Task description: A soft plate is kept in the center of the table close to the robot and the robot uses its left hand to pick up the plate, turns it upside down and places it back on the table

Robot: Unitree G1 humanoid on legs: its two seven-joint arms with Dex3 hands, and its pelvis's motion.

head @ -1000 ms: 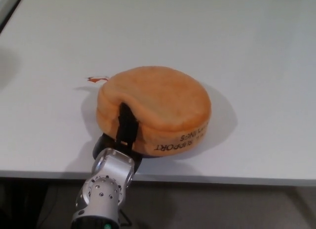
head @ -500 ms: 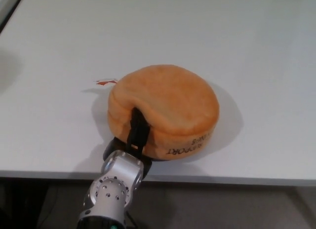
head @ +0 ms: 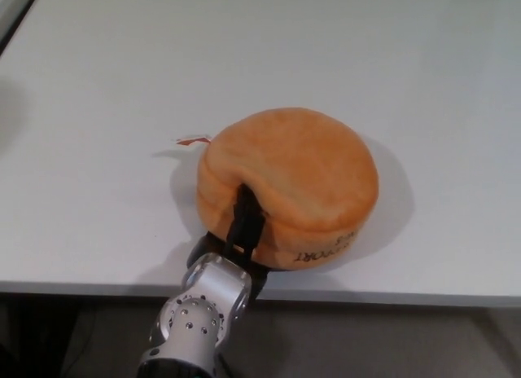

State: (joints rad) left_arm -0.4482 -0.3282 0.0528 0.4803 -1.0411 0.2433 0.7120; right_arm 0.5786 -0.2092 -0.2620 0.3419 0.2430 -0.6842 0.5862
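— Where is the left robot hand (head: 241, 231)?

— At the near edge of the desk (head: 98, 85), clamped on the soft plate (head: 289, 182); one black finger (head: 245, 217) presses into the orange rim, which dents around it (the rest of the hand is tucked under the plate).

— And the plate?

— Close to the near edge, about midway along it, bulging side up, with dark lettering on the wall facing the edge. A small red tag (head: 193, 140) pokes out on its far-left side.
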